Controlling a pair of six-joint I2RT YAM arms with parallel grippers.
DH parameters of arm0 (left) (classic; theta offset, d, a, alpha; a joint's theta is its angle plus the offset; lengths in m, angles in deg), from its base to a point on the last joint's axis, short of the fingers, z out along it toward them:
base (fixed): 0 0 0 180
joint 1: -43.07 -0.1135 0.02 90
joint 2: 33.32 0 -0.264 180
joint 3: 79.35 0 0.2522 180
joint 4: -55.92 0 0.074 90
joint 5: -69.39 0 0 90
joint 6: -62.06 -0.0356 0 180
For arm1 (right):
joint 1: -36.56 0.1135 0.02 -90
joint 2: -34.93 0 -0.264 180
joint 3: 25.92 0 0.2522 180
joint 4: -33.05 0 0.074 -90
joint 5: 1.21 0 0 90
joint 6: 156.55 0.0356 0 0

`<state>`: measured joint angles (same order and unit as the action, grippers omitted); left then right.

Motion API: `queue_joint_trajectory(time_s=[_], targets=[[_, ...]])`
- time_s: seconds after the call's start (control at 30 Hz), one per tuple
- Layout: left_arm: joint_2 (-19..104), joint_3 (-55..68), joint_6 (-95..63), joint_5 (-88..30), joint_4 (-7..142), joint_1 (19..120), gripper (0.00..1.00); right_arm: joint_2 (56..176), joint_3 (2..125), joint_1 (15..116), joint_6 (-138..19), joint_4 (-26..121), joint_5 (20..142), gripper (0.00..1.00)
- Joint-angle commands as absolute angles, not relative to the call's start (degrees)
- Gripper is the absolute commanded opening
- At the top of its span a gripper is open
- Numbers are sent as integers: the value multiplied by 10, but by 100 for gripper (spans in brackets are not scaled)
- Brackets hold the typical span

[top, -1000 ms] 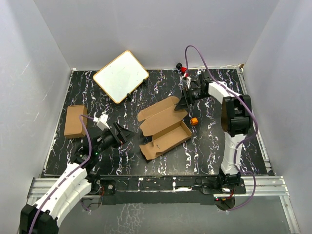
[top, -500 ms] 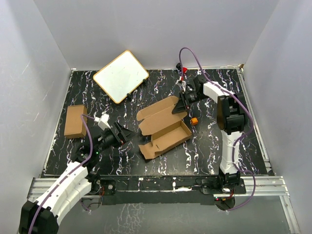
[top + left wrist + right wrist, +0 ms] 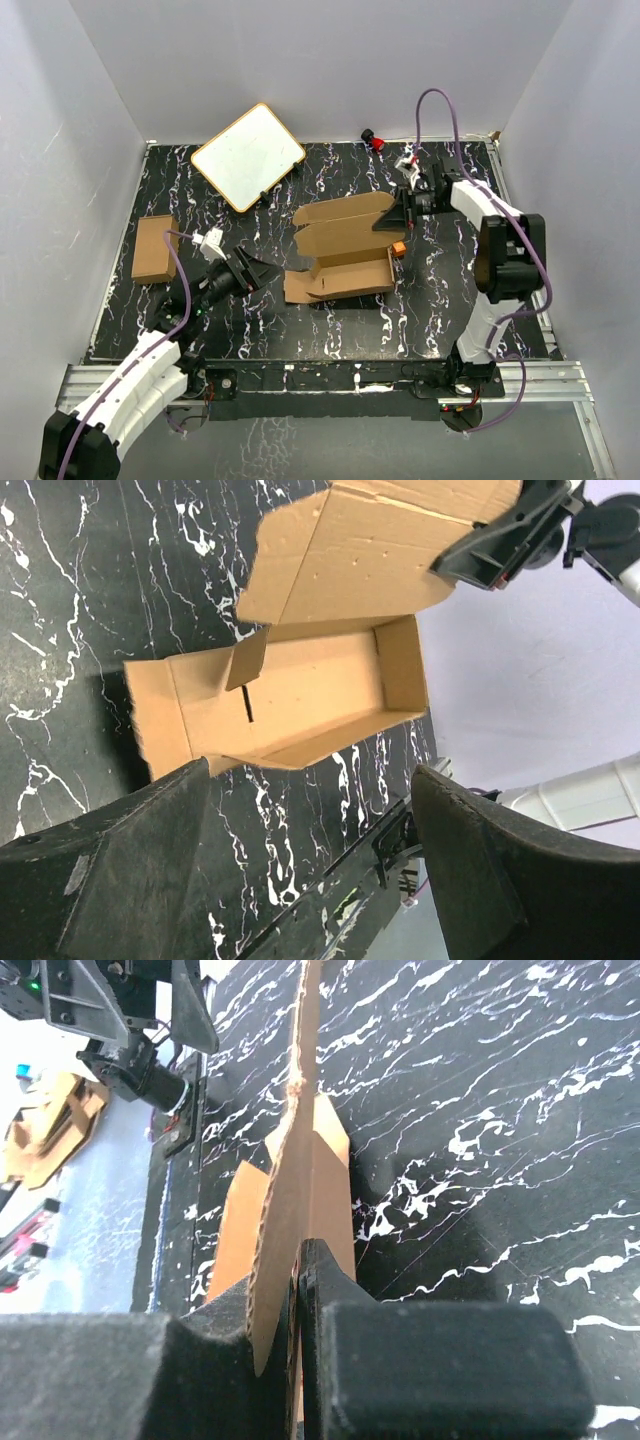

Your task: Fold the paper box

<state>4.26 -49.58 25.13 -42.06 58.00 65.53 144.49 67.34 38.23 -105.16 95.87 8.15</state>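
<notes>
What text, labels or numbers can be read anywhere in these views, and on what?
None can be read.
The paper box, the small brown carton and the white board all show plain, unprinted faces in every view.

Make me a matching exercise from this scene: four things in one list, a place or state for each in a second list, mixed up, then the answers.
Things:
1. paper box
2. small closed carton
3. white board
4. left gripper

Places or states:
A. jaws open, holding nothing
B. far side of the table, left of centre
C. lid flap pinched by the right gripper
D. lying flat at the table's left edge

Pairs: 1-C, 2-D, 3-B, 4-A.
</notes>
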Motion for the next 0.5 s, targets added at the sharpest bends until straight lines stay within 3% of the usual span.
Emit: queue_joint_trajectory(time_s=[0.0,0.17,0.47], targets=[[58,-471,240,-421,545,653,79,1358,602,367,-1045,826,19,8],[60,-465,222,-420,540,653,79,1282,543,367,-1051,759,9,8],[59,-478,190,-400,543,653,80,1208,488,359,-1202,793,-39,8]])
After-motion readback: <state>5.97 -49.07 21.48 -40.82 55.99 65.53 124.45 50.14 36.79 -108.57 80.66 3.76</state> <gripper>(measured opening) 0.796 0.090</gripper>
